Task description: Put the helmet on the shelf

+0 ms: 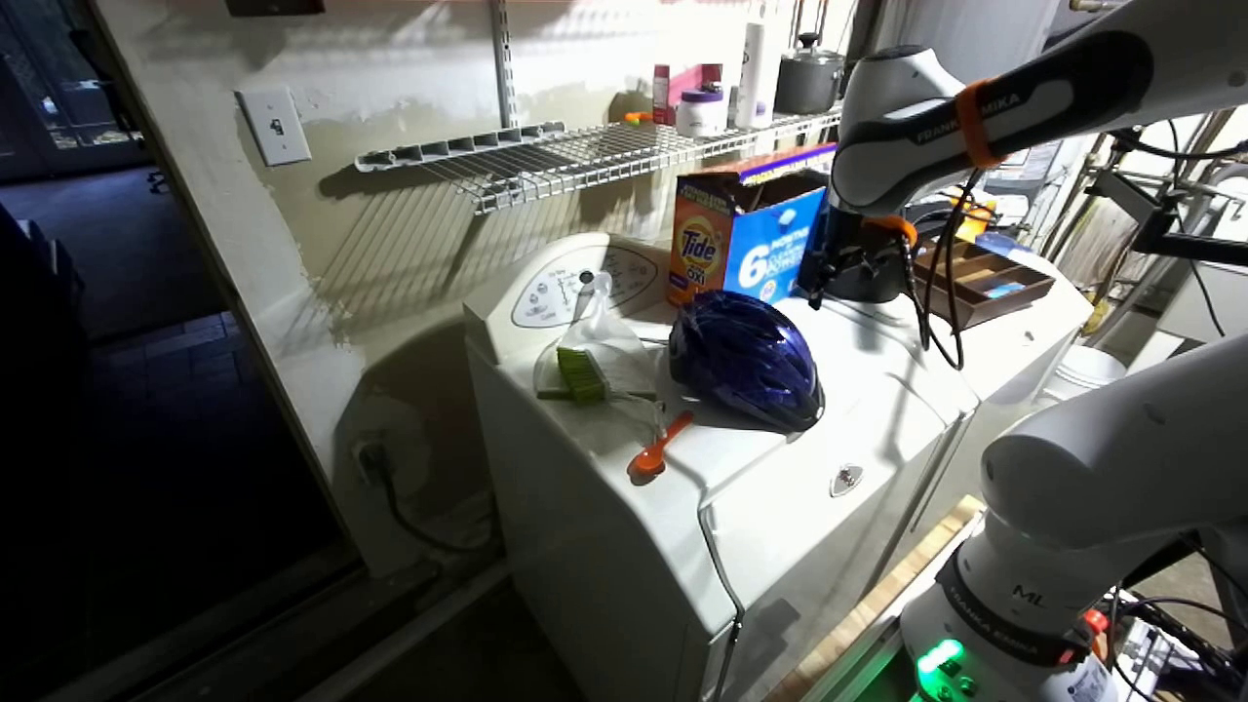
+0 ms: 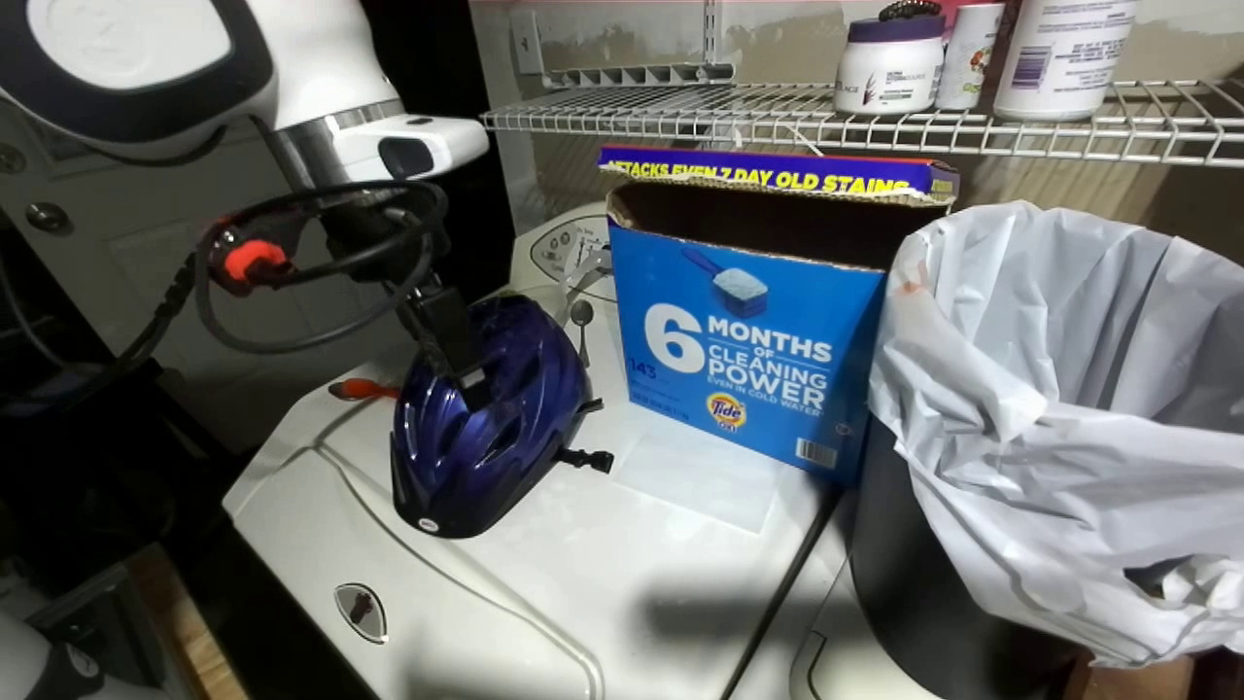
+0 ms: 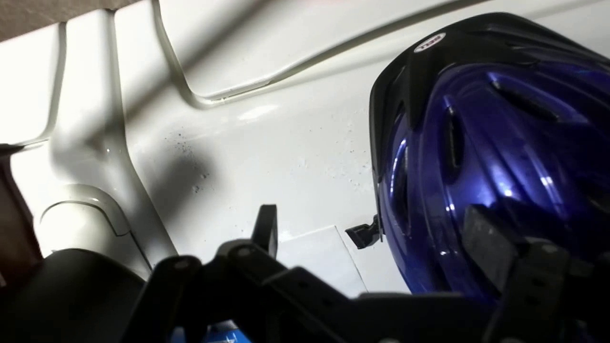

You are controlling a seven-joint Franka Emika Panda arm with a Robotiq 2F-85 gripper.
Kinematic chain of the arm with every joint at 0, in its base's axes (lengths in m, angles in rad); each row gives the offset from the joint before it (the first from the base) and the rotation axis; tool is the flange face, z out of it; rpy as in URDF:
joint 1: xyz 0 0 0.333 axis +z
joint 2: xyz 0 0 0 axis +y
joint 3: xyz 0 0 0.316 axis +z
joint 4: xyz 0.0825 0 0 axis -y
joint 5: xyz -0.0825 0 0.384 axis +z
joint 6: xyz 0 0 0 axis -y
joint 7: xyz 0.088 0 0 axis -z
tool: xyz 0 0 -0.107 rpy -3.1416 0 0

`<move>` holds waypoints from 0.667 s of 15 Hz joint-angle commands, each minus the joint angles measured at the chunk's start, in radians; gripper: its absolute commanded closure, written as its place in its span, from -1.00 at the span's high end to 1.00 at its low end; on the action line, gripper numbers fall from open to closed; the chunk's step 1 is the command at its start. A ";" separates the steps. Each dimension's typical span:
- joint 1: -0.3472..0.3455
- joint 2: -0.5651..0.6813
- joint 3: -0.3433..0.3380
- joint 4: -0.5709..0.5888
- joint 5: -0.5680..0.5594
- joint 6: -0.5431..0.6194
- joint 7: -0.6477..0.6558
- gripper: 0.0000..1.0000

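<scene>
The glossy dark blue helmet [image 1: 746,361] sits on the white appliance's flat top, dome up; it also shows in an exterior view [image 2: 496,428] and at the right of the wrist view [image 3: 481,157]. A dark strap buckle [image 2: 588,459] sticks out from its side. My gripper [image 3: 375,236] is open and empty in the wrist view. One finger overlaps the helmet's dome, the other is over the white top beside it. In an exterior view the gripper [image 2: 455,350] overlaps the helmet; contact cannot be told. The white wire shelf [image 1: 575,168] is on the wall behind, also in an exterior view [image 2: 671,115].
A blue-and-orange Tide box [image 1: 700,244] stands between helmet and shelf. A bin with a white liner [image 2: 1050,437] stands right of it. A jar [image 2: 889,73], bottles and a pot [image 1: 809,80] are on the shelf. A green brush [image 1: 582,375] and orange spoon [image 1: 661,448] lie near the helmet.
</scene>
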 commanded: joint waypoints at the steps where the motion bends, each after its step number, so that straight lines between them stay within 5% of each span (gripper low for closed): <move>1: -0.031 0.043 -0.019 -0.022 -0.006 0.105 0.037 1.00; 10: 0.022 0.137 -0.089 -0.001 0.274 0.188 -0.005 1.00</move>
